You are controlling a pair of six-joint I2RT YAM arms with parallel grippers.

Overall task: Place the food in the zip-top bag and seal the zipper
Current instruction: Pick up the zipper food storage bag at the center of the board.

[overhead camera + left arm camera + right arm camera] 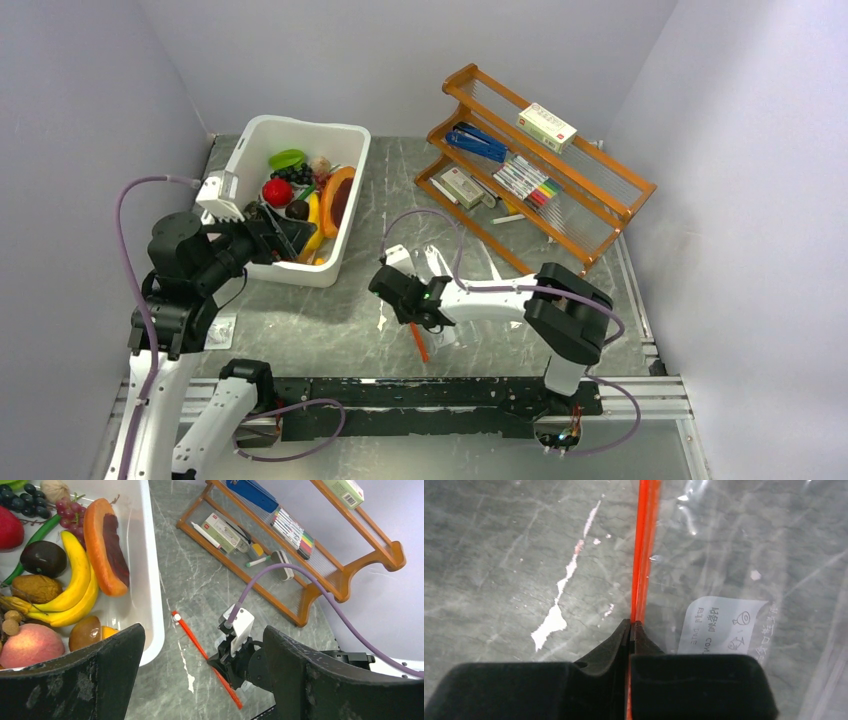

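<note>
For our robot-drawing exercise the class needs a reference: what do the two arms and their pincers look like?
Both arms have white tubular links joined by bulky black joint housings. The left arm and right arm each trail a looping lilac cable. The left pincer has broad, scuffed black fingers; the right pincer has black fingers tapering to wedge tips.

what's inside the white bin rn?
In the bin: bananas, orange-rimmed slab, dark grapes, red fruit, peach. Left gripper hides the near end; what's under it can't be seen in the top view.
</note>
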